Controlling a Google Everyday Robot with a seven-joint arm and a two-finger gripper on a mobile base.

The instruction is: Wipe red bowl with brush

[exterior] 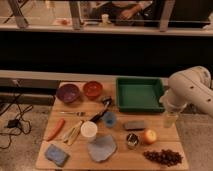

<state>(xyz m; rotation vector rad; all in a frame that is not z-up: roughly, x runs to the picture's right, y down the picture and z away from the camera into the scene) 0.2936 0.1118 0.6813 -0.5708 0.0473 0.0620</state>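
Note:
The red bowl (93,89) sits at the table's back, just right of the purple bowl (68,93). The black brush (101,111) lies slanted on the table in front of the red bowl, its bulkier head toward the bowl and its handle pointing front-left, beside a blue cup (109,119). My gripper (170,119) hangs from the white arm (189,89) at the table's right edge, in front of the green tray's right corner. It is far to the right of the brush and the bowl and holds nothing I can see.
A green tray (139,93) stands at the back right. Spread over the wooden table (75,162) are a fork (75,114), carrot (55,128), pale wooden utensils (73,132), white cup (89,130), blue sponge (56,154), grey cloth (101,148), grey block (134,125), metal cup (132,140), apple (149,136) and dark grapes (162,157).

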